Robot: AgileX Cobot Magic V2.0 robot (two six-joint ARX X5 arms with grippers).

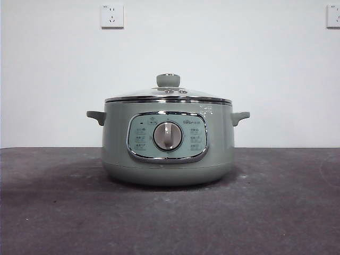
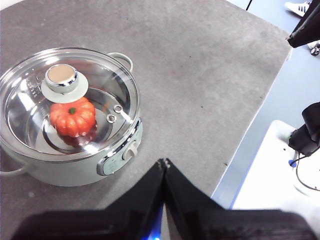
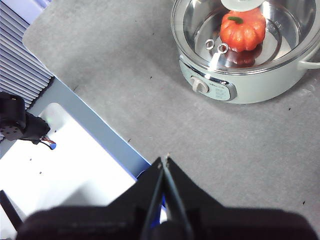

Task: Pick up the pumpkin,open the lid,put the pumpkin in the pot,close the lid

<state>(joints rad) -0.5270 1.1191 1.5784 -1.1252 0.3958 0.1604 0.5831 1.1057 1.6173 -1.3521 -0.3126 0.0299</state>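
Observation:
The sage-green pot (image 1: 168, 143) stands in the middle of the grey table, its dial facing the front camera. The glass lid (image 1: 168, 96) with its green knob sits shut on the pot. Through the glass, both wrist views show the orange pumpkin (image 2: 72, 116) (image 3: 243, 29) lying inside the pot (image 2: 70, 165) (image 3: 250, 85). My left gripper (image 2: 164, 162) is shut and empty, held high above the table, away from the pot. My right gripper (image 3: 164, 159) is shut and empty, also high and off to the pot's other side. Neither gripper shows in the front view.
The grey table (image 1: 276, 212) spreads around the pot. A white wall with two sockets (image 1: 112, 16) stands behind. The wrist views show the table's edge, a white base (image 3: 65, 170) with cables and the other arm's dark parts (image 2: 307, 130) beyond it.

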